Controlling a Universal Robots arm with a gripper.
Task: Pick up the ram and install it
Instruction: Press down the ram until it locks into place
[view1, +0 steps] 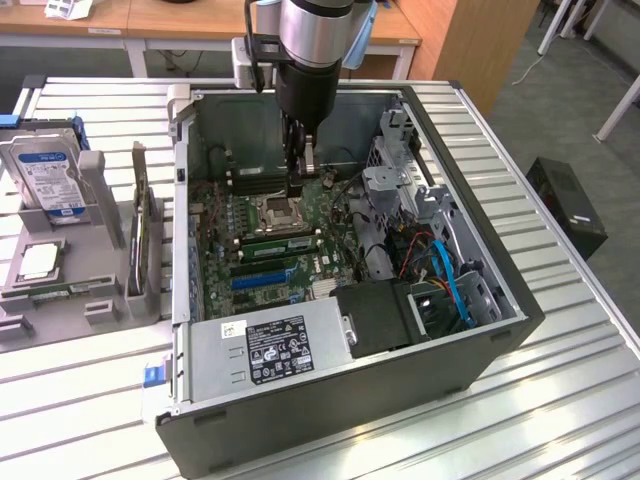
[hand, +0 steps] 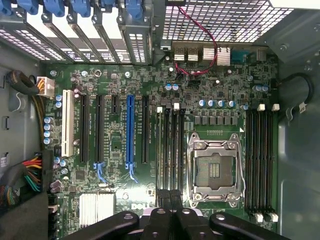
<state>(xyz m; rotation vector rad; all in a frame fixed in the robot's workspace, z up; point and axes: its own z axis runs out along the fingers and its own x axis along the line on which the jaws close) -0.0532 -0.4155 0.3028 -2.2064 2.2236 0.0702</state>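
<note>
ram (view1: 280, 245) in slot (hand: 165, 150) beside CPU socket (hand: 216, 167) | end effector (hand: 170, 196) closed above slot end

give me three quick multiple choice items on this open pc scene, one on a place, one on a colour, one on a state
1. Where is the gripper?
A. above the hard drive outside the case
B. inside the open computer case, over the motherboard
C. over the black box on the floor

2. What colour is the one coloured long expansion slot among the black ones on the motherboard?
A. red
B. yellow
C. blue

3. What state is the CPU socket in?
A. bare, with no cooler on it
B. covered by a fan cooler
C. hidden under a cable bundle

Answers:
1. B, the exterior view shows the arm reaching down into the case.
2. C, the wrist view shows a blue slot between black ones.
3. A, its metal frame and contact area lie uncovered.
</note>
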